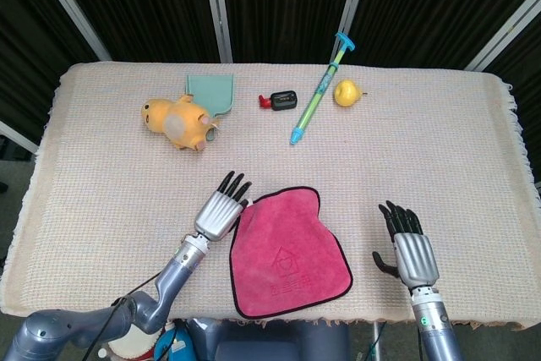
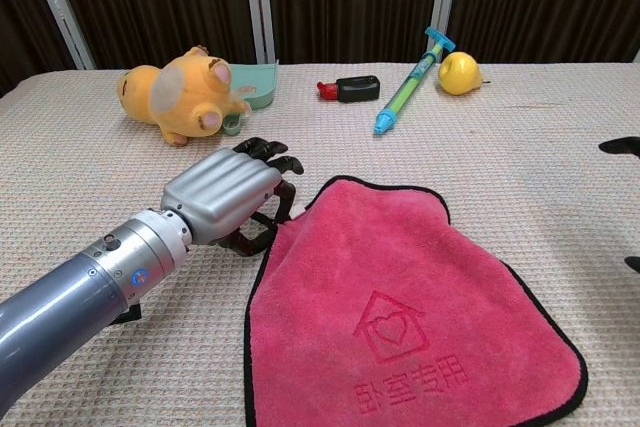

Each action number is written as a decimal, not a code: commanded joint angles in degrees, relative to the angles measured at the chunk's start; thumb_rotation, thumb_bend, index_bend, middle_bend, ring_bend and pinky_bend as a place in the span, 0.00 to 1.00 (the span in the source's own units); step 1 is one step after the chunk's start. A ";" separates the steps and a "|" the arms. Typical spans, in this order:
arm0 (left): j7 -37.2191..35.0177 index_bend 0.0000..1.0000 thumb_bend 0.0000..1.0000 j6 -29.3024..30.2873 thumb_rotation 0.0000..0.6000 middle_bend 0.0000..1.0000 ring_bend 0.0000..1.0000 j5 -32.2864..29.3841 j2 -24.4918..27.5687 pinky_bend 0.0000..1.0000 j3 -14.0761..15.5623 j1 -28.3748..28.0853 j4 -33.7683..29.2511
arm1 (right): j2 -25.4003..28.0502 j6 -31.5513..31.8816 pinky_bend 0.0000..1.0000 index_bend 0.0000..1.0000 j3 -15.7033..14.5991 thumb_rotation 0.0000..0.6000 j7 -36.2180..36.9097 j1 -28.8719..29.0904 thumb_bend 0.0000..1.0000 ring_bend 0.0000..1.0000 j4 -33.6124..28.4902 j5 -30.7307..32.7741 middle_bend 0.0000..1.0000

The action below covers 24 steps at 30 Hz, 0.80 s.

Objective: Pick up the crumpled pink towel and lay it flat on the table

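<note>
Pink microfibre towel with black trim is lying partly spread out on the beige woven-cloth table, near the front edge and roughly centred. Looks not fully flat, far corners not spread out, so I'd judge the task not done yet.

Key relation: the towel is sitting immediately to the right of the left robot hand, with its upper-left corner at that hand's fingertips. Its long axis is running from the near edge away toward the far side, tilted slightly. Left robot hand is clearly the nearer one; right robot hand is resting well apart on the towel's other side.

Left robot hand: fingers are extending forward, somewhat curled at the tips, apparently pinching the towel's upper-left corner between thumb and index finger. Right robot hand: fingers apart, empty, palm down.

View difference: chest view is showing the left fingertips bending down right at the towel corner, apparently pinching it; head view only shows them beside it. Chest view is catching just dark slivers at the frame edge where the right robot hand would be; head view shows it whole.
</note>
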 commanded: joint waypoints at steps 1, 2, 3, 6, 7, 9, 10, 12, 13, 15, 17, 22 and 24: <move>0.01 0.53 0.42 -0.05 1.00 0.13 0.00 0.01 0.18 0.05 0.02 0.09 -0.04 | 0.01 0.00 0.00 0.00 -0.05 1.00 0.13 -0.02 0.35 0.00 -0.06 -0.07 0.00; 0.01 0.53 0.42 -0.02 1.00 0.13 0.00 0.05 0.25 0.05 0.02 0.13 -0.08 | 0.03 0.03 0.00 0.00 -0.04 1.00 0.14 -0.02 0.35 0.00 -0.08 -0.10 0.00; 0.02 0.53 0.42 0.02 1.00 0.13 0.00 0.07 0.41 0.05 -0.02 0.17 -0.14 | 0.06 0.10 0.00 0.00 -0.03 1.00 0.14 -0.02 0.35 0.00 -0.12 -0.18 0.00; 0.13 0.53 0.42 0.19 1.00 0.13 0.00 0.15 0.85 0.05 -0.21 0.21 -0.35 | 0.07 0.16 0.00 0.00 -0.06 1.00 0.14 -0.04 0.35 0.00 -0.25 -0.26 0.00; 0.19 0.54 0.42 0.24 1.00 0.13 0.00 0.17 1.03 0.05 -0.28 0.20 -0.45 | 0.08 0.19 0.00 0.00 -0.08 1.00 0.10 -0.05 0.35 0.00 -0.28 -0.32 0.00; 0.45 0.54 0.42 0.37 1.00 0.13 0.00 0.29 1.59 0.05 -0.43 0.17 -0.74 | 0.10 0.22 0.00 0.00 -0.18 1.00 0.08 -0.10 0.35 0.00 -0.34 -0.38 0.00; 0.57 0.54 0.42 0.44 1.00 0.13 0.00 0.34 1.88 0.05 -0.51 0.15 -0.88 | 0.12 0.24 0.00 0.00 -0.21 1.00 0.11 -0.12 0.35 0.00 -0.36 -0.42 0.00; 0.82 0.54 0.43 0.46 1.00 0.13 0.00 0.34 2.62 0.05 -0.72 0.11 -1.34 | 0.15 0.30 0.00 0.00 -0.22 1.00 0.17 -0.12 0.35 0.00 -0.42 -0.55 0.00; 0.95 0.54 0.42 0.43 1.00 0.13 0.00 0.31 2.92 0.05 -0.78 0.10 -1.56 | 0.16 0.31 0.00 0.00 -0.21 1.00 0.18 -0.12 0.35 0.00 -0.43 -0.56 0.00; 1.42 0.54 0.43 0.30 1.00 0.13 0.00 0.19 3.73 0.05 -0.93 0.11 -2.13 | 0.22 0.30 0.00 0.00 -0.19 1.00 0.22 -0.12 0.35 0.00 -0.51 -0.55 0.00; 1.94 0.54 0.43 -0.01 1.00 0.13 0.00 -0.04 4.51 0.05 -0.98 0.17 -2.84 | 0.27 0.27 0.00 0.00 -0.17 1.00 0.25 -0.10 0.35 0.00 -0.63 -0.53 0.00; 3.43 0.55 0.43 -0.36 1.00 0.13 0.00 -0.43 5.89 0.05 -0.78 0.51 -4.29 | 0.28 0.26 0.00 0.00 -0.28 1.00 0.36 -0.16 0.35 0.00 -0.70 -0.58 0.00; 3.88 0.55 0.43 -0.51 1.00 0.13 0.00 -0.66 6.32 0.05 -0.69 0.69 -4.77 | 0.33 0.34 0.00 0.00 -0.32 1.00 0.44 -0.19 0.35 0.00 -0.77 -0.72 0.00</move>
